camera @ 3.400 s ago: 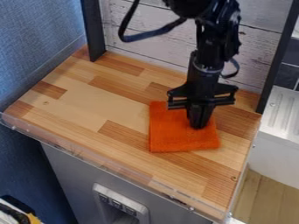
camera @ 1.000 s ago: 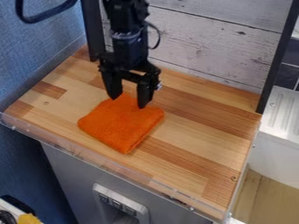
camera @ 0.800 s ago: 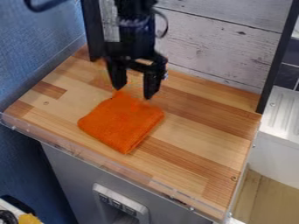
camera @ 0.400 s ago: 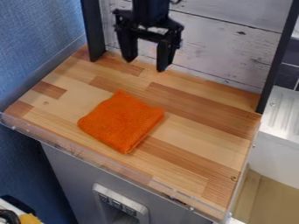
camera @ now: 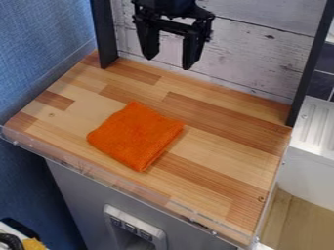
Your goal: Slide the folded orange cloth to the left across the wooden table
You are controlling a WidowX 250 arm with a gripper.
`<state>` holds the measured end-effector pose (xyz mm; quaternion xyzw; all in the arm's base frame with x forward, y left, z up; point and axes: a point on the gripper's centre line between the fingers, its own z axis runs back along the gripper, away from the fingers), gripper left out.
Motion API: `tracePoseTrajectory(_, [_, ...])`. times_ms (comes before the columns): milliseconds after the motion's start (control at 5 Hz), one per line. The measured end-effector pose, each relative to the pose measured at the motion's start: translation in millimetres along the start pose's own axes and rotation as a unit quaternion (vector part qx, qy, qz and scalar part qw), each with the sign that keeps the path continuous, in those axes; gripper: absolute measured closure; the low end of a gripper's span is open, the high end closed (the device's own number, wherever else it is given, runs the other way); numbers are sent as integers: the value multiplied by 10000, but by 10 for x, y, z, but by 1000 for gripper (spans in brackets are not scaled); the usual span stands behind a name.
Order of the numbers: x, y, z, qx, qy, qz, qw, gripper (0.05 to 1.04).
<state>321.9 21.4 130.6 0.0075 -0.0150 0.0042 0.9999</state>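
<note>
We see the likeliest trouble in the orange cloth [camera: 135, 135] itself: it lies low and soft on the wooden table [camera: 221, 141], left of the middle of the frame, and looks folded, with layered edges along its lower right side. If the gripper [camera: 168, 62] were to close too high over it, we think the tips would skim the nap and come up with nothing; too low, and they could press on the hard wood and push the cloth along. A pinch on the top layer alone might open the fold, and a grip on one corner could swing the whole piece askew or leave it rumpled. Dragged toward the lower left, it could bunch against the clear strip [camera: 98, 172] along the front edge. At the back, we would watch for a knock against the white plank panel [camera: 244, 56] or the black post [camera: 104, 36] at upper left, as the arm has little room behind it. As for pose, the arm comes in from the top edge, left of the right-hand half, and the gripper hangs points down in front of the panel, well apart from the cloth, its two fingers spread with nothing between them.
</note>
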Motion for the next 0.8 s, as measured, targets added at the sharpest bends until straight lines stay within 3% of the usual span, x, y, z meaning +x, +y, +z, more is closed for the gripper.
tracePoseTrajectory(800, [-3, -162, 24, -37, 196, -7, 9998, 89])
